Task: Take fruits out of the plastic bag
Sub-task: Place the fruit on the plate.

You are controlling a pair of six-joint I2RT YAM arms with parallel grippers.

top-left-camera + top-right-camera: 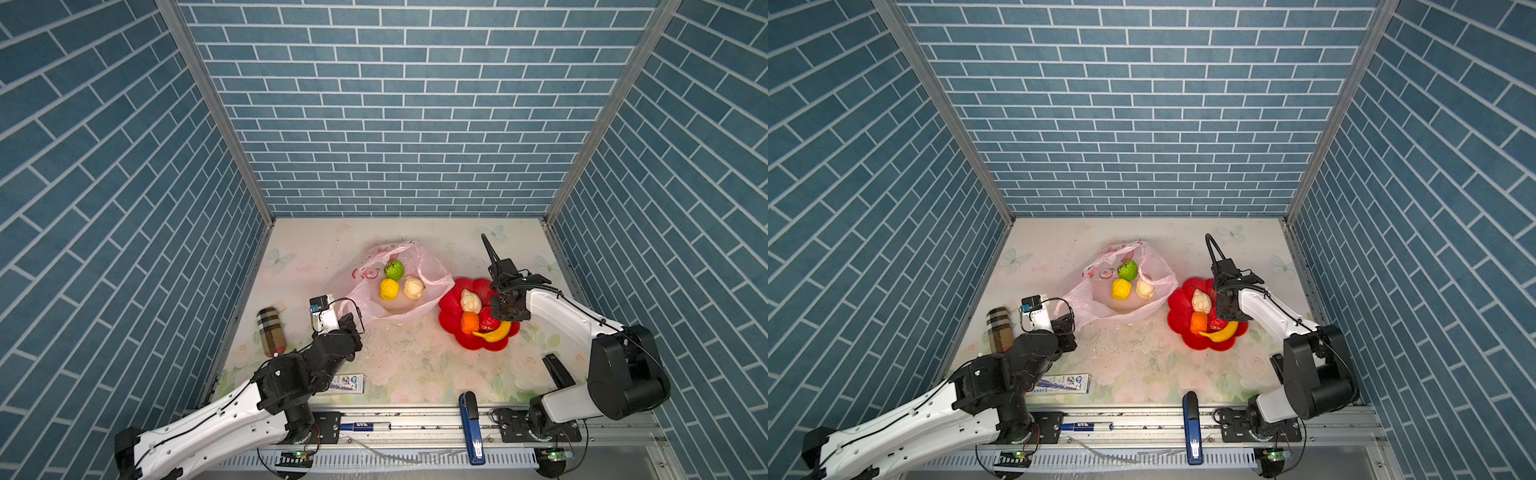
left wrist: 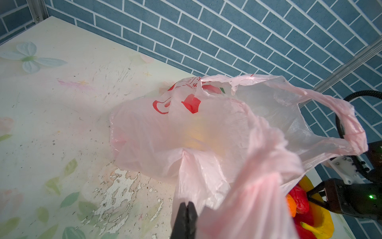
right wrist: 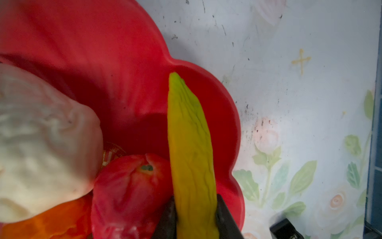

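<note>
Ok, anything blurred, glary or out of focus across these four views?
Both top views: sharp, evenly lit, no glare. Left wrist: nearest fold of the plastic bag blurred, table crisp. Right wrist: banana fairly sharp, beige fruit soft and pale.

You are looking along the left gripper [image 2: 185, 209], its 2 black fingers pressed together on a fold of the plastic bag [image 2: 206, 134]. The pale-pink bag lies crumpled on the floral table [image 2: 51, 124], mouth gaping, with 1 loop handle [image 2: 354, 124] arching in front of the blue brick wall [image 2: 227, 31]. A blurred yellow glow through the film is probably a fruit. Past the bag, the right gripper [image 2: 314, 195] sits close against a red fruit [image 2: 299, 198], an orange fruit [image 2: 290, 204] and a banana [image 2: 318, 225].
</note>
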